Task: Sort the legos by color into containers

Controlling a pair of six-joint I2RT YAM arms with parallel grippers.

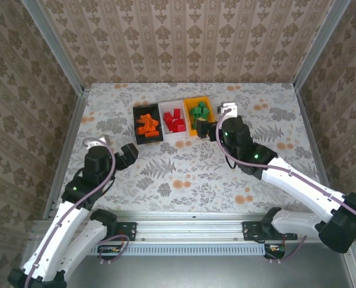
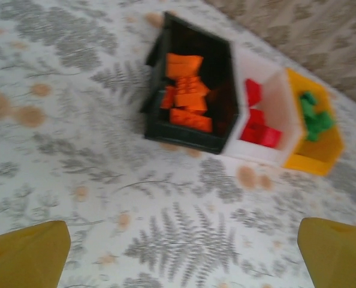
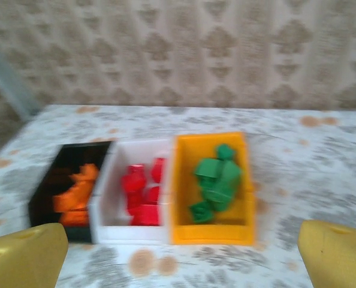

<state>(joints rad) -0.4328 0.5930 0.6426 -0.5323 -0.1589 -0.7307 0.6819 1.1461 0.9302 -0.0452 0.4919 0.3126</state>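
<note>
Three containers stand in a row at the table's far middle. The black bin holds orange legos, the white bin holds red legos, and the orange-yellow bin holds green legos. My right gripper hovers open at the yellow bin's near edge. In the right wrist view the gripper is empty, with the yellow bin and its green legos just ahead. My left gripper stands open and empty over bare cloth, short of the black bin.
A fern-and-flower patterned cloth covers the table. Wallpapered walls with metal frame posts close in the back and both sides. Both arm bases sit on the rail at the near edge.
</note>
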